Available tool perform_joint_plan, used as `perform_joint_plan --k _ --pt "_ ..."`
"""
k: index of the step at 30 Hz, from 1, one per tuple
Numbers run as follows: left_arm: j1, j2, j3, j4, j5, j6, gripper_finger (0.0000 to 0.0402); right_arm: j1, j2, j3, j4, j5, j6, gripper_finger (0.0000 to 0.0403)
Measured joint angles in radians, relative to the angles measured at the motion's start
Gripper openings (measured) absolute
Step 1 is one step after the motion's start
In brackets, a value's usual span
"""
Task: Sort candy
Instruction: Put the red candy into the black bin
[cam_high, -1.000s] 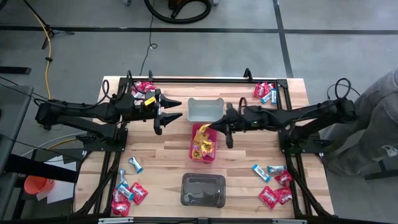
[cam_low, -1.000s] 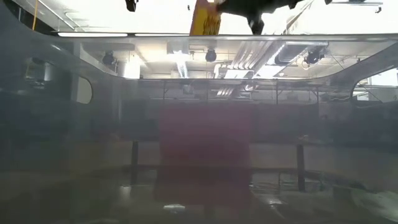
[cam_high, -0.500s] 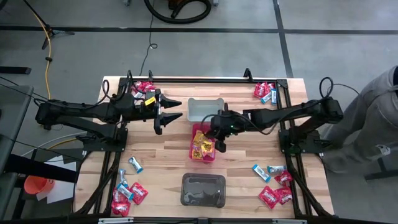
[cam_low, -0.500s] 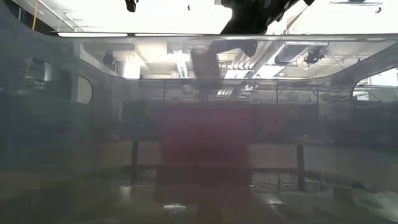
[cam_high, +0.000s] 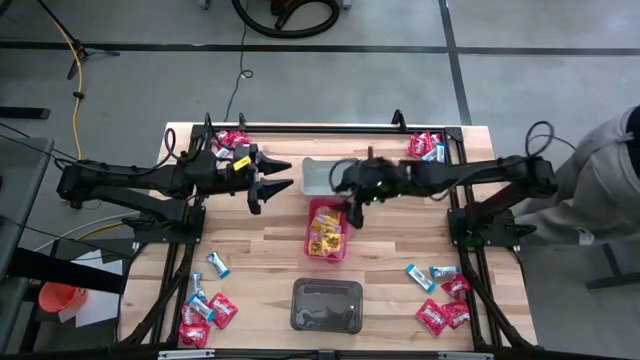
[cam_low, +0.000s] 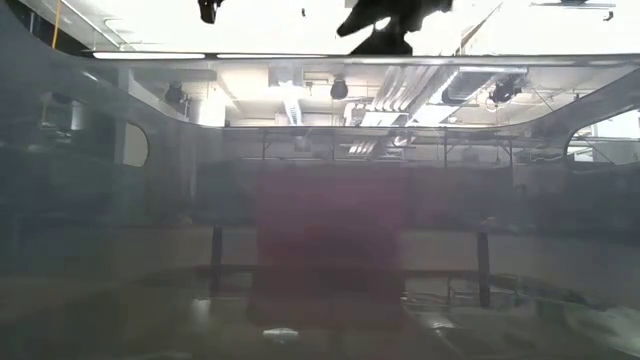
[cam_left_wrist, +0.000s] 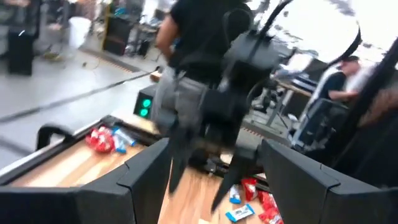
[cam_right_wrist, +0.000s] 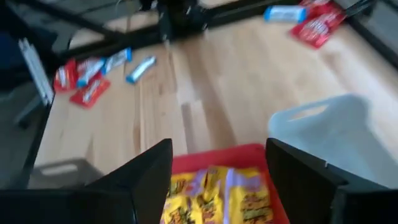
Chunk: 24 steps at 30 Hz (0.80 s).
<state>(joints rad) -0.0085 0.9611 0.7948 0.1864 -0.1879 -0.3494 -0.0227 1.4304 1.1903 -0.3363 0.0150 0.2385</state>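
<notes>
R gripper (cam_high: 352, 208) — fingers spread wide, nothing between them, hanging over the far edge of the pink bin (cam_high: 327, 252) at table centre. R wrist view confirms: both dark fingers apart, yellow candy (cam_right_wrist: 214, 198) lying in the bin directly below, grey bin (cam_right_wrist: 329, 134) just beside it. Judgement: drop of a yellow pkt looks complete; step in hand is clearing away and going for the next pc.

To do it well: lift straight up before swinging so fingers don't catch the bin rim; keep the jaws wide on the way; pick a single pkt from the edge of a pile, not the middle, since pkts overlap. The near-R pile (cam_high: 440, 298) and far-R pile (cam_high: 426, 147) are both on the R arm's side.

L gripper (cam_high: 268, 187) — fingers also wide, empty, hovering left of the grey bin, waiting.

Counts (approx., pkts overlap):
- bins: 3 — grey far, pink centre, dark bin (cam_high: 327, 305) near.
- yellow: several in pink bin, cannot separate.
- near-L pile (cam_high: 207, 305): approx. 3 red, 3 blue-white.
- near-R pile: approx. 3 red, 2 blue-white.
- far-L pile (cam_high: 231, 141) and far-R pile: red + blue-white, too small to count.
- grey and dark bins: contents cannot tell.
</notes>
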Motion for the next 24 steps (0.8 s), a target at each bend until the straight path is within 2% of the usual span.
perform_joint_plan --k 3,6,10,13,17,24 --pt "0.009 0.009 0.028 -0.133 -0.060 -0.043 0.0236 -0.025 -0.064 0.022 -0.049 0.047 -0.003 0.0256" --pt "0.055 0.026 0.109 -0.405 -0.125 -0.120 0.0236 -0.048 -0.134 0.025 -0.115 0.128 -0.003 0.0256" --pt "0.168 0.064 0.181 -0.754 -0.238 -0.250 0.0236 -0.073 -0.196 0.025 -0.197 0.242 -0.003 0.0256" --pt "0.293 0.094 0.180 -0.899 -0.233 -0.275 0.0236 -0.092 -0.218 0.025 -0.224 0.266 -0.003 0.0256" --pt "0.457 0.178 0.180 -0.994 -0.197 -0.243 0.0236 -0.111 -0.221 0.024 -0.251 0.266 0.023 0.0256" --pt "0.672 0.370 0.180 -0.965 -0.152 -0.221 0.0236 -0.115 -0.213 0.023 -0.307 0.266 0.075 0.0256"
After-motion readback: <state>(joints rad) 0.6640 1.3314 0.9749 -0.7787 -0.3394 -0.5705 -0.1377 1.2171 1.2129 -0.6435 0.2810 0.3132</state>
